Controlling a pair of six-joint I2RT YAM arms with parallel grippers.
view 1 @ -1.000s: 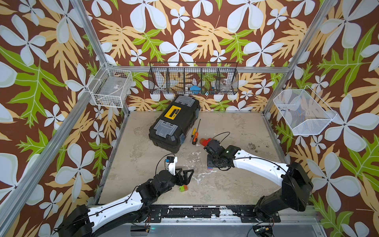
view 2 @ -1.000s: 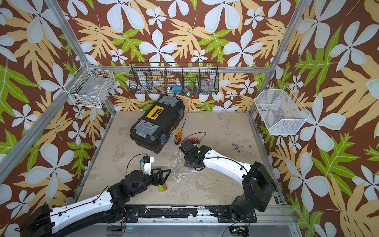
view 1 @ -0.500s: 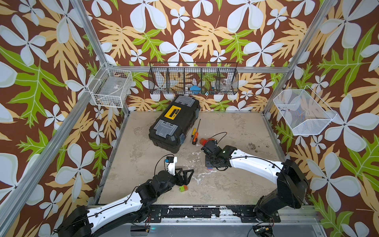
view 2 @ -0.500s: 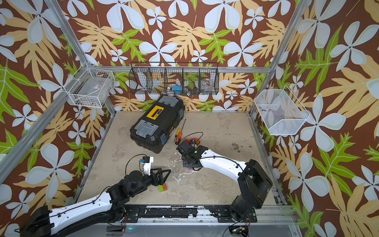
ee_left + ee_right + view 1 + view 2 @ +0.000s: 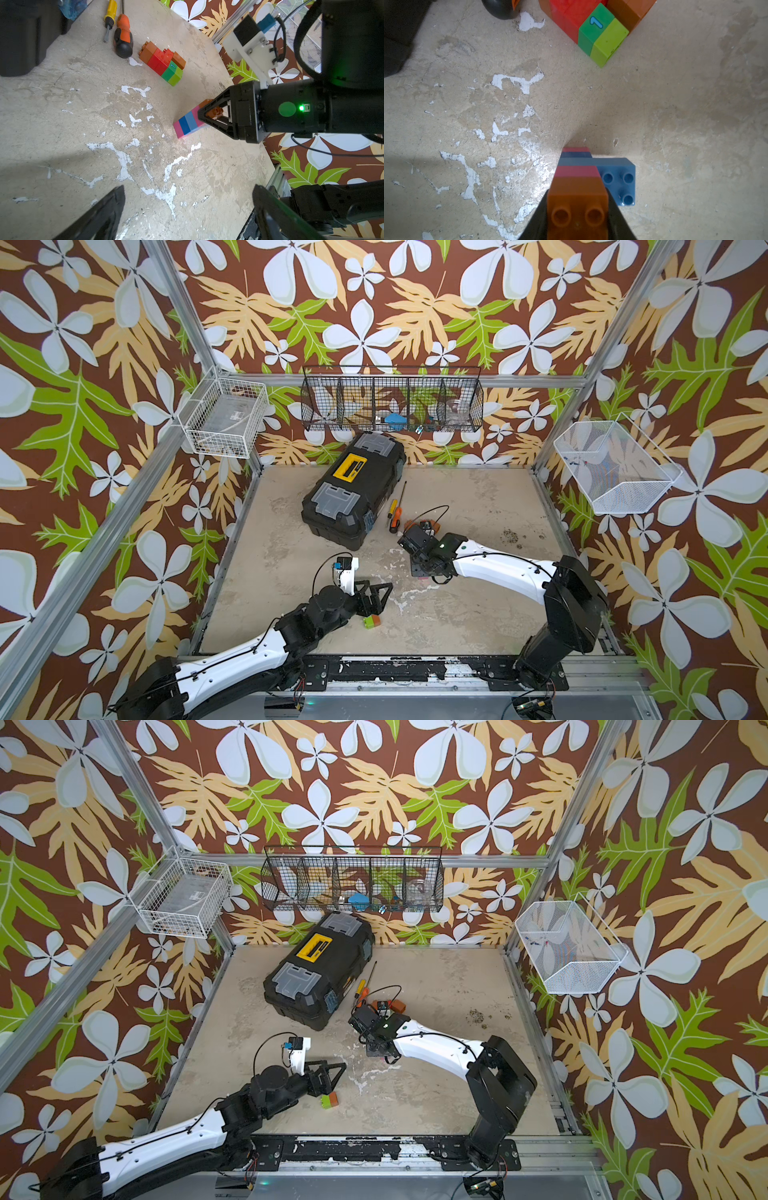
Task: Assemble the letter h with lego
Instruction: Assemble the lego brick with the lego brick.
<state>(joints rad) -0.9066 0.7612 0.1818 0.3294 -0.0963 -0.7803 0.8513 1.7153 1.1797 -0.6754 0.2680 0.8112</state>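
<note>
While the right pincer [image 5: 204,116] stays clenched on the orange end of the partial letter h [image 5: 188,122] resting mid-way across the worktop [image 5: 478,614], its elbow has swung inward since the earlier frame. Left pincer [image 5: 381,597]: released, beside a lime-orange lego pair [image 5: 372,621] near the front edge. Toolbox [image 5: 353,489], screwdrivers [image 5: 395,516] and a lego cluster [image 5: 164,62] crowd the rear; the right side is open.

Lego [image 5: 162,62], screwdrivers [image 5: 123,39], toolbox [image 5: 353,489] on tabletop [image 5: 478,614]

toolbox [image 5: 353,489] rear | screwdrivers [image 5: 395,514] right of it | brick cluster [image 5: 162,62] beside them | brick column [image 5: 188,123] nearer | brick pair [image 5: 372,621] front
</note>
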